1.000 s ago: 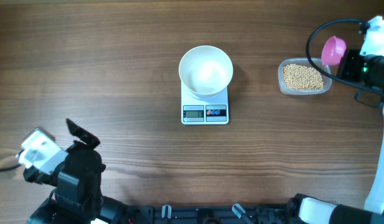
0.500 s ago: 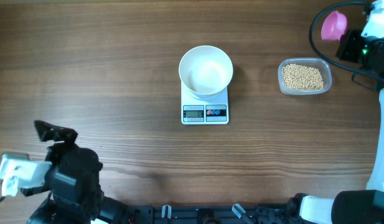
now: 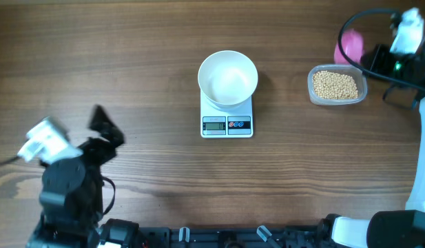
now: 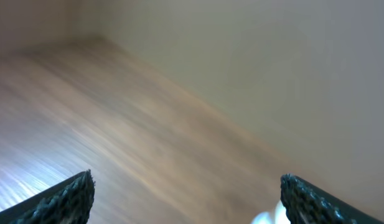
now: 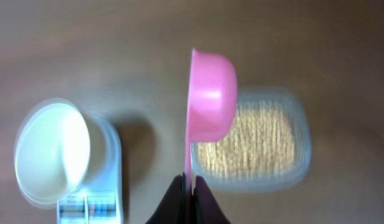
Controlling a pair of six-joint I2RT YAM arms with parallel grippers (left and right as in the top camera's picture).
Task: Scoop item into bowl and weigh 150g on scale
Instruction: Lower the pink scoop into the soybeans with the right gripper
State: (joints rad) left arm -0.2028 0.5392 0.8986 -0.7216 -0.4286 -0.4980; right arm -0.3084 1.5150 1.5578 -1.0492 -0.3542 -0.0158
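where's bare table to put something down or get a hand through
Bare wood between the scale and the tub, and the wide stretch left of the bowl. Crowded beyond the tub, where the right gripper holds the pink scoop.

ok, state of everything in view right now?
bowl: on the scale, empty.
scale: carrying the bowl, display unreadable.
beans: all in the clear tub, none in the bowl.
clear tub: open, holding the beans.
pink scoop: held on edge, inside not visible.
right gripper: shut on the pink scoop's handle.
left gripper: open, empty.
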